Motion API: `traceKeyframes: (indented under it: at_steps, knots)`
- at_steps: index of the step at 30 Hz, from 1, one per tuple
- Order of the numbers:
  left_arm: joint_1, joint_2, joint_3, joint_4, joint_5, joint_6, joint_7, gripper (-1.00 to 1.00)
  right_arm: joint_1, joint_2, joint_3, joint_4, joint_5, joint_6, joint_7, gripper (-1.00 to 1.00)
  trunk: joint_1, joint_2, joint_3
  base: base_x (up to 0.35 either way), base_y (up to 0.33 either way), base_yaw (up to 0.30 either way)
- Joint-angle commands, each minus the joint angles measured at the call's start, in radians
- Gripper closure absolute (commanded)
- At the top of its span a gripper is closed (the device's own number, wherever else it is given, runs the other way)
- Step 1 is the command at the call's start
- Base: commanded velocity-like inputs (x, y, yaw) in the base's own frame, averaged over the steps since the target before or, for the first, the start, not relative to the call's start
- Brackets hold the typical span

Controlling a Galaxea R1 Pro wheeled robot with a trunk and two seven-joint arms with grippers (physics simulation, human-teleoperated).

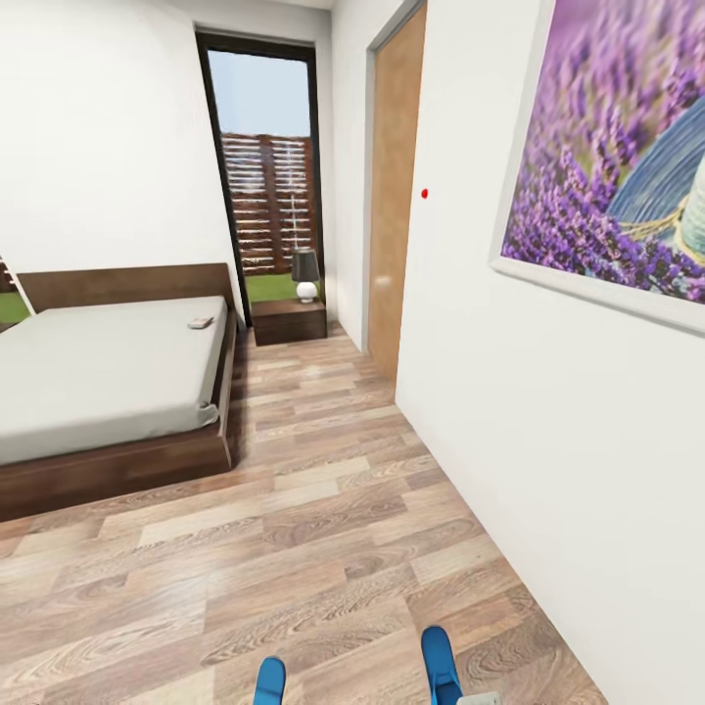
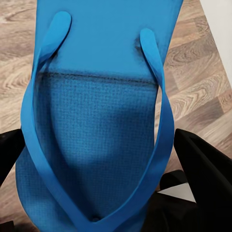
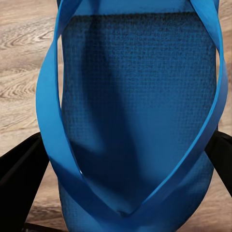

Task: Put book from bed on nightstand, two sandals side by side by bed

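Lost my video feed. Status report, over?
Left gripper shut on one blue sandal, right gripper shut on the other sandal. Book on the bed, near the headboard. Plank floor ahead.

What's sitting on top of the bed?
A small flat book lies on the bed near the headboard, by the edge facing the nightstand. The rest of the mattress looks bare. The book's cover is too small to read.
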Motion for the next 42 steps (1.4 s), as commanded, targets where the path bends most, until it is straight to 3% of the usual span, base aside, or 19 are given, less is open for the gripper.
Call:
traceKeyframes:
  at_steps: [1,20,42]
  knots:
    - [-0.001,0.001,-0.008,0.001,0.009,-0.005,-0.001,1.0,-0.002,0.0,0.007,0.005,-0.009,-0.007,0.004,1.0,0.0,-0.001,-0.003,0.0,0.0,0.0]
    - [-0.001,0.0,-0.011,0.001,0.007,-0.005,0.0,1.0,-0.002,0.0,0.007,0.005,-0.009,-0.007,0.004,1.0,0.0,-0.001,-0.014,0.006,0.0,0.0]
    - [-0.001,0.0,-0.012,0.001,0.007,-0.005,0.0,1.0,-0.002,0.0,0.007,0.005,-0.01,-0.007,0.004,1.0,0.0,-0.001,-0.014,0.301,-0.026,0.0]
